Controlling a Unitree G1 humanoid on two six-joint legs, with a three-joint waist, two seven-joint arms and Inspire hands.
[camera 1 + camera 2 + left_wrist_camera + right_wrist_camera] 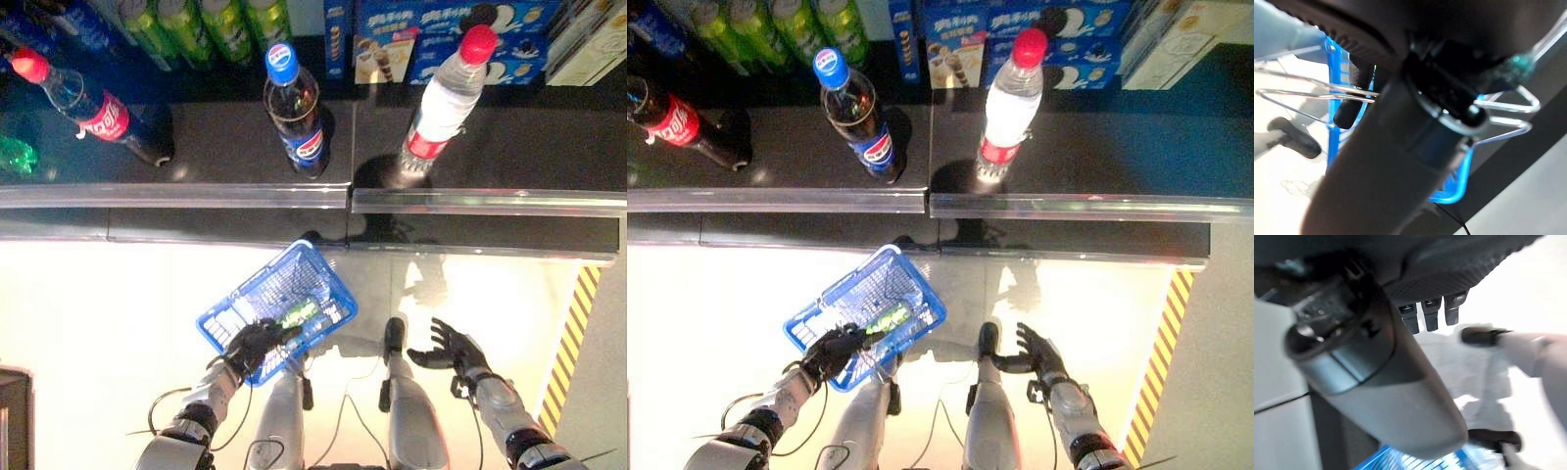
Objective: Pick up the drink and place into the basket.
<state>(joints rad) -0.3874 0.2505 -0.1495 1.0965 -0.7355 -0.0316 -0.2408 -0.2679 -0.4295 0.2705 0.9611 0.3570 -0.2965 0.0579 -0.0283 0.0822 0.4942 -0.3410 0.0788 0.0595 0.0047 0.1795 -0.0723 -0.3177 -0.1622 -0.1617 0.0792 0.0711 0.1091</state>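
My left hand (257,343) is shut on the thin wire handles (1508,105) of the blue basket (257,286), which hangs above the floor in front of me. A green drink (299,313) lies inside the basket. My right hand (453,350) is open and empty, low at the right, apart from the basket; its fingers (1431,313) are relaxed in the right wrist view. On the dark shelf (225,147) stand a cola bottle with a blue cap (296,113), a clear water bottle with a red cap (441,103) and a red-capped cola bottle (93,108).
Green bottles (206,24) and blue snack boxes (441,29) line the shelf's back. A metal rail (313,199) edges the shelf front. A yellow-and-black striped strip (573,333) runs along the floor at the right.
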